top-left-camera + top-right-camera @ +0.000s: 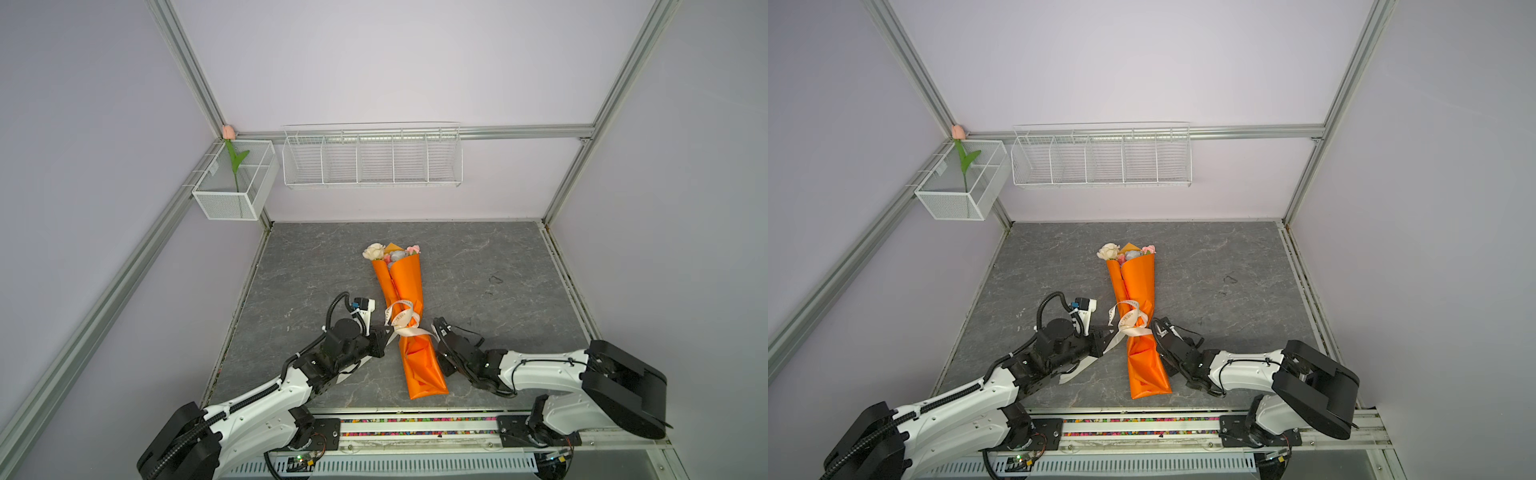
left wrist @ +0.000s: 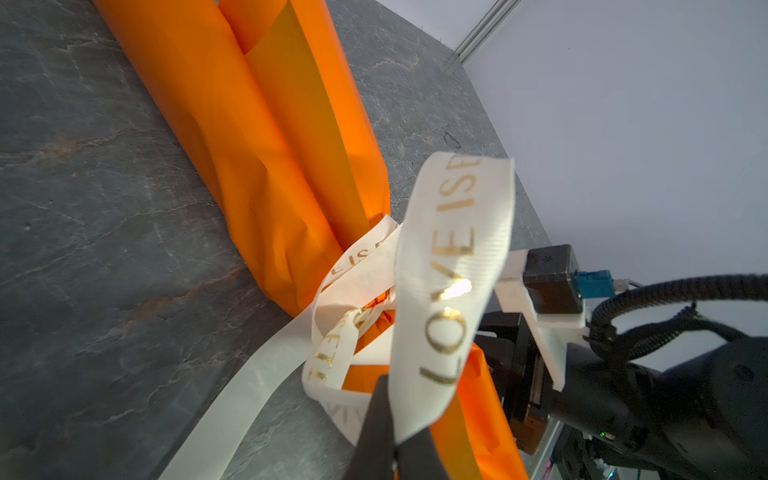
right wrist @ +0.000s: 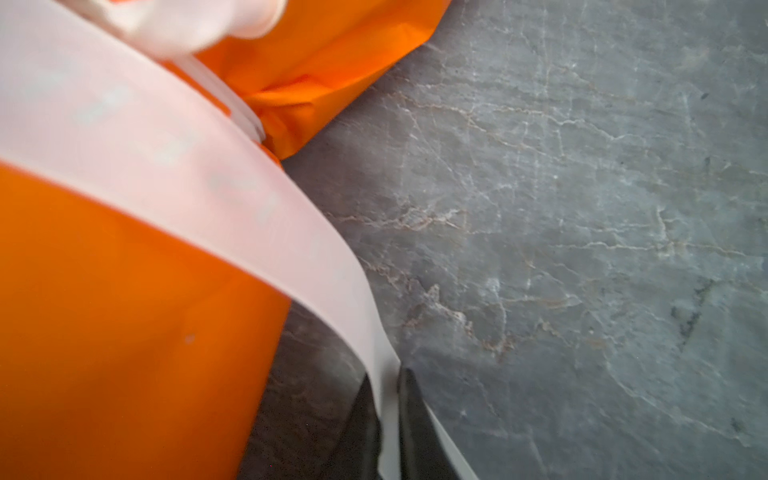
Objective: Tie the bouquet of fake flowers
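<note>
Worktop (image 1: 478,270): grey, stone-patterned surface.

Bouquet (image 1: 405,299): lies flat near the middle of the worktop, lengthwise. The flower heads point to the back wall and the foot of the wrap points to the arm bases. Orange wrapping paper (image 1: 419,365) encloses the stems. White, pink and pale blue blooms show at the open far end in both top views.

Ribbon (image 1: 401,320): cream with gold lettering, passed around the waist of the wrap. Loose loops stand up above the paper there. One tail runs out to each side, and a further length lies on the worktop under the left arm.

Left gripper (image 1: 388,332): at the left side of the wrap, level with the ribbon. In the left wrist view the left gripper (image 2: 392,453) has its jaws clenched on a lettered strand of ribbon.

Right gripper (image 1: 434,330): at the right side of the wrap, just beside the paper. In the right wrist view the right gripper (image 3: 386,399) has its jaws pinched together, with the other ribbon tail between them.

Mesh basket (image 1: 232,187): on the left wall, holding a single pink tulip (image 1: 228,133).
</note>
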You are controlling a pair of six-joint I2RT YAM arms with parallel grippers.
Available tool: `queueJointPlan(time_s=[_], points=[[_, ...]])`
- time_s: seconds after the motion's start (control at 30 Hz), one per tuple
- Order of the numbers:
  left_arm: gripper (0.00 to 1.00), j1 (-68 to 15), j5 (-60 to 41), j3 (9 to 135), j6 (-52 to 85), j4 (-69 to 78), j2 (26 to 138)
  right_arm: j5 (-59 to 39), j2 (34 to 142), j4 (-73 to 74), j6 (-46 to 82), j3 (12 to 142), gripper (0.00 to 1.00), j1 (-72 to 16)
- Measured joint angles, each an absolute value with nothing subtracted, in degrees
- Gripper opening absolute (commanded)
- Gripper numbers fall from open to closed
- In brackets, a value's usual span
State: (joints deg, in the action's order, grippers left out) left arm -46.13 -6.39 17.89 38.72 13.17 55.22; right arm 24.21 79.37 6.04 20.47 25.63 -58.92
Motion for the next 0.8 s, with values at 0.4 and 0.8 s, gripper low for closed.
queueJointPlan(time_s=[0.4,0.8], points=[[0.57,-46.1,-6.2,13.0,50.4,16.0,55.7,17.8,72.6,-2.4,13.6,32.0,0.06,-57.5],[0.90,-46.0,4.5,14.7,50.7,-10.3,27.4,10.7,72.6,-10.0,10.3,38.7,0.06,-56.5]])
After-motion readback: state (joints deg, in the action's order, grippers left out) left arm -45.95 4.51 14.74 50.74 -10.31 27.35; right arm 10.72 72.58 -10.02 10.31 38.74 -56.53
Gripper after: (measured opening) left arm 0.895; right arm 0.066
